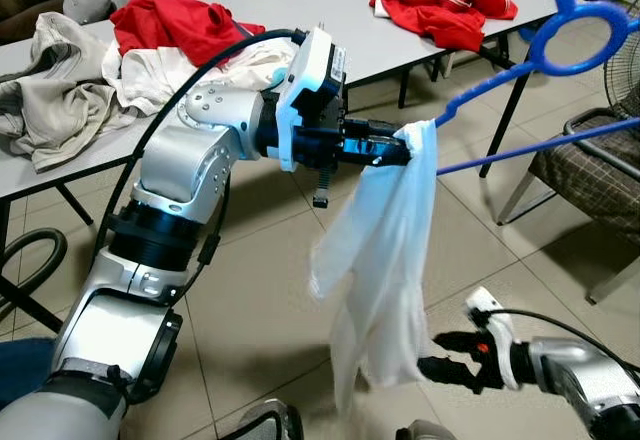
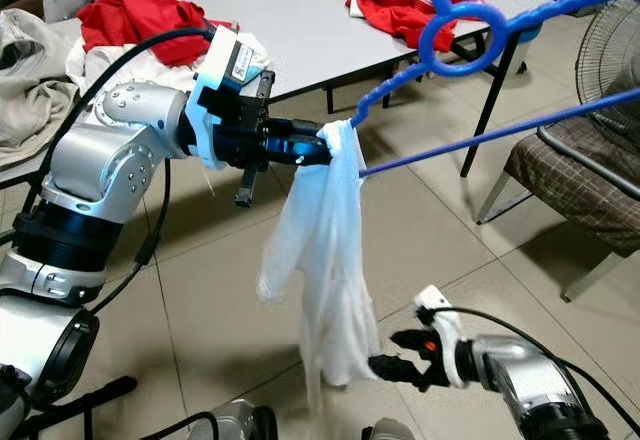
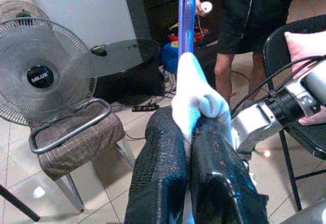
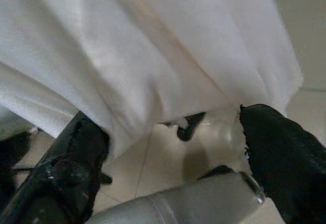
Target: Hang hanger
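Left end effector [image 1: 395,148] clamped on white garment [image 1: 385,260] at blue hanger [image 1: 520,70] tip, frame centre | right end effector [image 4: 173,168] apart beneath hem, lower right | keep grip firm, hanger level.

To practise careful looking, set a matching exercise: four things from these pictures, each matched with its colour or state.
Things:
1. hanger
2. white garment
3. left gripper
4. right gripper

States:
A. open, below the cloth's hem
B. blue, slanting up over the chair
C. shut on cloth and hanger end
D. draped, hanging down towards the floor

Pairs: 1-B, 2-D, 3-C, 4-A
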Available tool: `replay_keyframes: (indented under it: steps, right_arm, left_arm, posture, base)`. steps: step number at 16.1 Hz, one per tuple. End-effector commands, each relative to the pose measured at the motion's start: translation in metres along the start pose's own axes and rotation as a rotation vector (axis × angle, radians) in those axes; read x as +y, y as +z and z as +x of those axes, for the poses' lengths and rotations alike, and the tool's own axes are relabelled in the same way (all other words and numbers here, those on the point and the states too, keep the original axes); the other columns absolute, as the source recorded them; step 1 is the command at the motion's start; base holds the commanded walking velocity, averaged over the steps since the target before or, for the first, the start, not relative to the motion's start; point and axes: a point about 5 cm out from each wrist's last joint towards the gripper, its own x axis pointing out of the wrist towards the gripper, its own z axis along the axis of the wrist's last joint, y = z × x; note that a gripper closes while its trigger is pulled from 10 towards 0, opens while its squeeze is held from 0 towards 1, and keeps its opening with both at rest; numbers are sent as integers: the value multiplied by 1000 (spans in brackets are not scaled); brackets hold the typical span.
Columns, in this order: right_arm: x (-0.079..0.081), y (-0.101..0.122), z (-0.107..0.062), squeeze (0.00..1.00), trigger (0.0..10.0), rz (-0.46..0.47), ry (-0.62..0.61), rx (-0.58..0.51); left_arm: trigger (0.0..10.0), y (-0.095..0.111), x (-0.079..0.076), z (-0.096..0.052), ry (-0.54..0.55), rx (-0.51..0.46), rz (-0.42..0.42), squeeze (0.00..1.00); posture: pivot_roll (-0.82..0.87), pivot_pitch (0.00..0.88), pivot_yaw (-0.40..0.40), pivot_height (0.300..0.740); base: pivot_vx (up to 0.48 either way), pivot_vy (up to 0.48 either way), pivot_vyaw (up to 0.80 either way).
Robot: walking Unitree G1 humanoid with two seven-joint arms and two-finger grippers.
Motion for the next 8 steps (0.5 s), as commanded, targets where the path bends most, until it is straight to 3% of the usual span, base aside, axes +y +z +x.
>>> replay_keyframes:
  steps: [1, 3, 8]
  right_arm:
    - [-7, -9, 4, 0, 0, 34, -60, -12]
    - [-15, -15, 6, 0, 0, 76, -139, -126]
    - [-22, 1, -34, 0, 0, 42, -118, -353]
  left_arm:
    - [0, 9, 0, -4, 8, 0, 45, 0]
    - [0, 2, -1, -5, 10, 42, 46, 0]
    - [0, -10, -2, -6, 13, 104, 44, 0]
  posture:
    - [-135, 0, 82, 740]
    - [-136, 0, 81, 740]
    - [-142, 0, 82, 740]
  base:
    - [0, 0, 0]
    - [0, 0, 0]
    - [0, 0, 0]
